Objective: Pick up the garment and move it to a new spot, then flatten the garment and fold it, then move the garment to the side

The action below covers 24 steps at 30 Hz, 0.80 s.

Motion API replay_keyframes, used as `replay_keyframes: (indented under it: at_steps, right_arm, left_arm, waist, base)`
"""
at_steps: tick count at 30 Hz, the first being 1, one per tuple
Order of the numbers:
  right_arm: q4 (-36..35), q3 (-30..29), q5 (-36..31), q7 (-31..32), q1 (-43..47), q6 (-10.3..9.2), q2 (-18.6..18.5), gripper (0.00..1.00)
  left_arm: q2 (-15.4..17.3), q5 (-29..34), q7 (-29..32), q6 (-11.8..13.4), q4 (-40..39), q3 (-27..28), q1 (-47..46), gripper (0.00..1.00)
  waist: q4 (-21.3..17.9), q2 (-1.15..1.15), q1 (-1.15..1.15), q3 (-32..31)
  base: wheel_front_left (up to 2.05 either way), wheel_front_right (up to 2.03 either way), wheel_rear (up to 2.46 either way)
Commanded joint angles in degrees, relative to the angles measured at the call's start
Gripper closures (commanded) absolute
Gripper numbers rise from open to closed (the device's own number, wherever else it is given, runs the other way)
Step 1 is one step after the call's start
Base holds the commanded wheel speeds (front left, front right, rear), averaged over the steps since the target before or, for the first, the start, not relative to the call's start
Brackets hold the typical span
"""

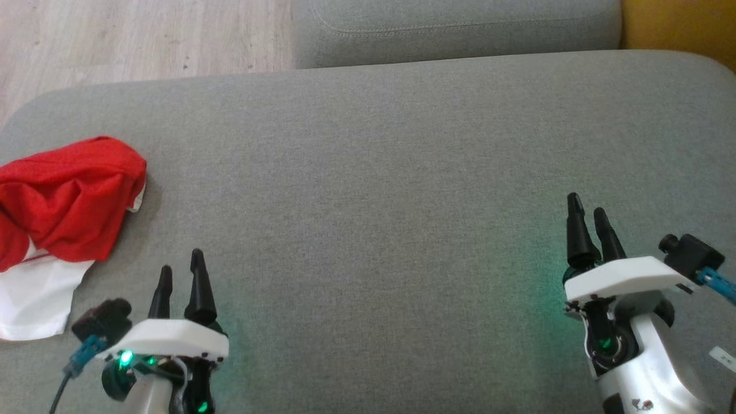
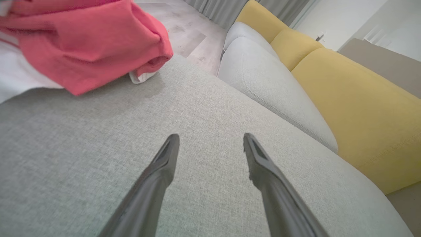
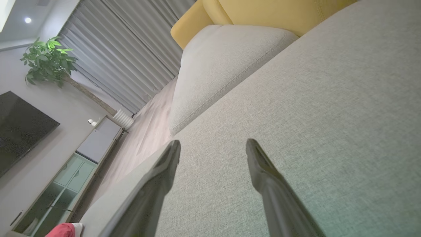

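- The left gripper [image 1: 181,260], with two long dark fingers: jaws spread wide, nothing between them, over the broad grey woven-fabric seat cushion [image 1: 374,201].
- Crumpled red-and-white fabric garment [image 1: 63,195]: heaped on the cushion ahead of and to the left of the left gripper, near it but not touching, at the cushion's left edge.
- Pale wood-plank floor [image 1: 115,34]: beyond the cushion, ahead and left.
- Second grey stitched cushion [image 1: 460,29]: ahead, between the two grippers.
- The right gripper [image 1: 586,204]: jaws likewise spread and empty, over bare cushion, well apart from the garment.
- Yellow upholstered sofa [image 1: 678,23]: ahead and right of it.
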Motion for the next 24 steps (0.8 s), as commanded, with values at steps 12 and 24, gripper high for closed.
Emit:
replay_keyframes:
  at_steps: [12,24]
  right_arm:
    - [-1.5,1.8,-12.1,-3.1,-3.1,0.18,1.0,0.0]
    - [-1.3,2.3,-20.3,-5.0,-3.6,0.2,1.3,0.0]
  left_arm:
    - [0.2,11.1,-3.0,1.6,-1.1,0.1,-3.5,0.0]
    - [0.2,19.4,-4.9,2.5,-0.3,-0.5,-4.0,0.0]
  waist:
    - [-0.3,0.0,0.0,0.7]
    - [-0.4,0.0,0.0,0.8]
  base:
    - [0.0,0.0,0.0]
    - [0.0,0.0,0.0]
